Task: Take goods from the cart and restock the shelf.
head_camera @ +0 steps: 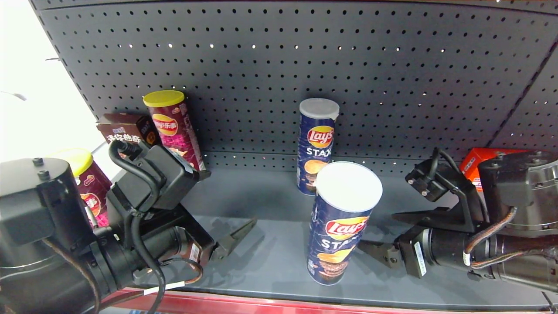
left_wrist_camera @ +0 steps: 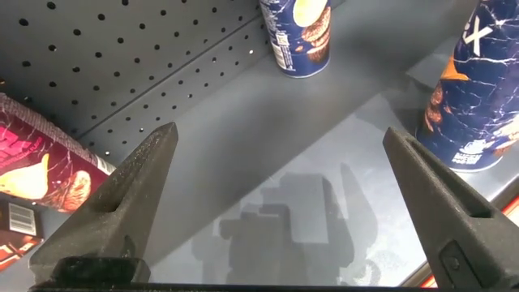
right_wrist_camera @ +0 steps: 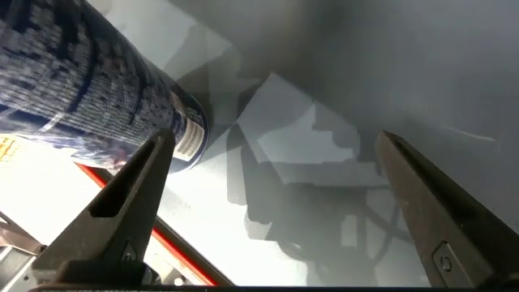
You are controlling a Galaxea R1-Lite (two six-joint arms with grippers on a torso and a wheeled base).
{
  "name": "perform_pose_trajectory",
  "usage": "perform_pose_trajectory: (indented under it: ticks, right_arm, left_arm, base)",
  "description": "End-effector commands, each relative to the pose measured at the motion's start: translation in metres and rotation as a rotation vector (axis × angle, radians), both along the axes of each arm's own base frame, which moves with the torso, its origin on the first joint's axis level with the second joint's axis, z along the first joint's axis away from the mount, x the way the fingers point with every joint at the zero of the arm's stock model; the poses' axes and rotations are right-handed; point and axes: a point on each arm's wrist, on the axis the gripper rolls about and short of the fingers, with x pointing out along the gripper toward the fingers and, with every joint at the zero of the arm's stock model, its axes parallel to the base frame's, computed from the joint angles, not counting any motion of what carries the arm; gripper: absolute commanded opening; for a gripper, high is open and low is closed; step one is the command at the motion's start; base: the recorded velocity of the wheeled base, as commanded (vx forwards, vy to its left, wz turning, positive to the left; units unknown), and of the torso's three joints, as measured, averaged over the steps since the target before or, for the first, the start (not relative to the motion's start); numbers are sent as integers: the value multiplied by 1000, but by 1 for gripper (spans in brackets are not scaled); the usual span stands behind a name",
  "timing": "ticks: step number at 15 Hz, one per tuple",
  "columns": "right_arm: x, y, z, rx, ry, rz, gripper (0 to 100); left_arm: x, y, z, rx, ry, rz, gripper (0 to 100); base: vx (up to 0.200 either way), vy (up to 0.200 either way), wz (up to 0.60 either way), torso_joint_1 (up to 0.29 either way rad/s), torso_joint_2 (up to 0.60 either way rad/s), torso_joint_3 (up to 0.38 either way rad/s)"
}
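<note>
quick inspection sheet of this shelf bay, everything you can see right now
surface: grey shelf deck, red front edge
job's things: front blue can and back blue can upright, apart; maroon can and second maroon can at the left, yellow lids; brown box at the left, orange box at the right
clutter: nothing seen
grippers: left claw open, empty, over bare deck; right claw open, empty, beside the front blue can
cables: black cable looped at left wrist; braided cable along right arm
surroundings: perforated back panel behind the goods
</note>
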Motion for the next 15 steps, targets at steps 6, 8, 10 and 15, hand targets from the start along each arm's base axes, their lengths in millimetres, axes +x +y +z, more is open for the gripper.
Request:
perform_pose_trajectory:
  ticks: [6, 8, 10, 15]
  right_arm:
    - [1, 10, -4, -11, 12, 30, 100]
    - [2, 10, -4, -11, 12, 29, 100]
    - [3, 12, -4, -12, 13, 30, 100]
    - [7, 16, -4, -10, 11, 33, 100]
  left_arm:
    - [0, 0, 0, 1, 1, 1, 100]
    - [1, 0, 0, 1, 1, 3, 100]
    - [1, 0, 0, 0, 0, 2, 100]
    - [1, 0, 0, 0, 0, 3, 100]
  base:
    - [0, 0, 0, 0, 0, 0]
    - [0, 0, 0, 0, 0, 0]
    - [0, 0, 0, 0, 0, 0]
    - [0, 0, 0, 0, 0, 0]
